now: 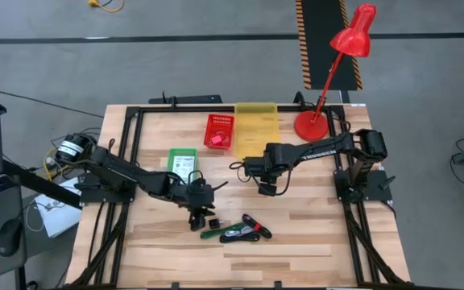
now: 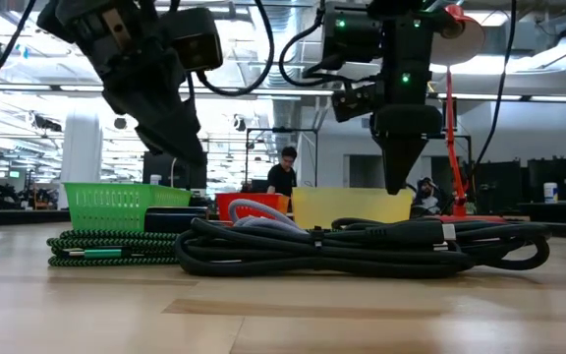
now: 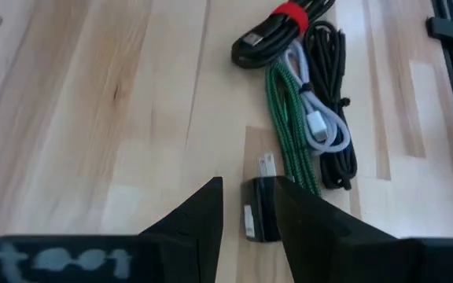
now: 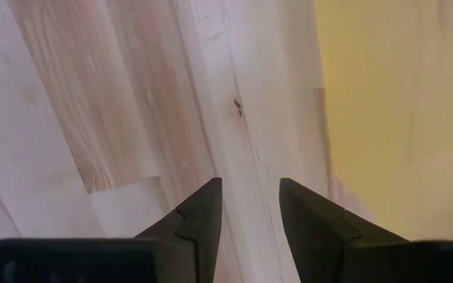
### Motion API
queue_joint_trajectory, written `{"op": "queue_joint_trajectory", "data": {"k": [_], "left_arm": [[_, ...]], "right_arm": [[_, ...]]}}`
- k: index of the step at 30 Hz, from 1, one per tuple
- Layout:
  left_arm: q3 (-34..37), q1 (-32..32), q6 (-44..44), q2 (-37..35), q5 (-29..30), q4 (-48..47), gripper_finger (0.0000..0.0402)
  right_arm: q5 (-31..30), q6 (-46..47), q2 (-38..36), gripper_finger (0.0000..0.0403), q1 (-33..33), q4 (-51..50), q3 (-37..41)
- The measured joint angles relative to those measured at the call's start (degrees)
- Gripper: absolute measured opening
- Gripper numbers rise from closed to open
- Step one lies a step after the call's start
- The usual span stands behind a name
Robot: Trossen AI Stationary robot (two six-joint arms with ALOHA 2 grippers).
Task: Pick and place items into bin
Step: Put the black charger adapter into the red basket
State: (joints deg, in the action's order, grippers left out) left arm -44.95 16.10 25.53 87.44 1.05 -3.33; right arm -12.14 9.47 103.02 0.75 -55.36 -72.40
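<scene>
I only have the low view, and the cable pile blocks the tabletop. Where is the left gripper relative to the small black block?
Observer: In the left wrist view the black block lies on the table in the gap between the open fingers of the left gripper.
Operator: Is the right gripper carrying anything?
Observer: No. The right gripper is open and empty, over bare wood beside the yellow bin.
Operator: What is in that pile besides the green cable?
Observer: A white cable lies beside the green cable, and a black cable bundle with a red tie lies beyond them.
</scene>
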Motion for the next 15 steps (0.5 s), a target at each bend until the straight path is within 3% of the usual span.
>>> {"op": "queue_joint_trajectory", "data": {"k": [9,15], "left_arm": [[-0.49,3.36,1.11,0.0,0.31,-1.73,0.0136],[-4.66,5.94,1.34,0.0,6.14,-9.48,0.0167]], "right_arm": [[-0.1,-0.1,0.02,0.0123,0.0,-1.9,0.0],[-4.83,-1.83,0.02,0.0123,0.13,-7.13,0.05]]}}
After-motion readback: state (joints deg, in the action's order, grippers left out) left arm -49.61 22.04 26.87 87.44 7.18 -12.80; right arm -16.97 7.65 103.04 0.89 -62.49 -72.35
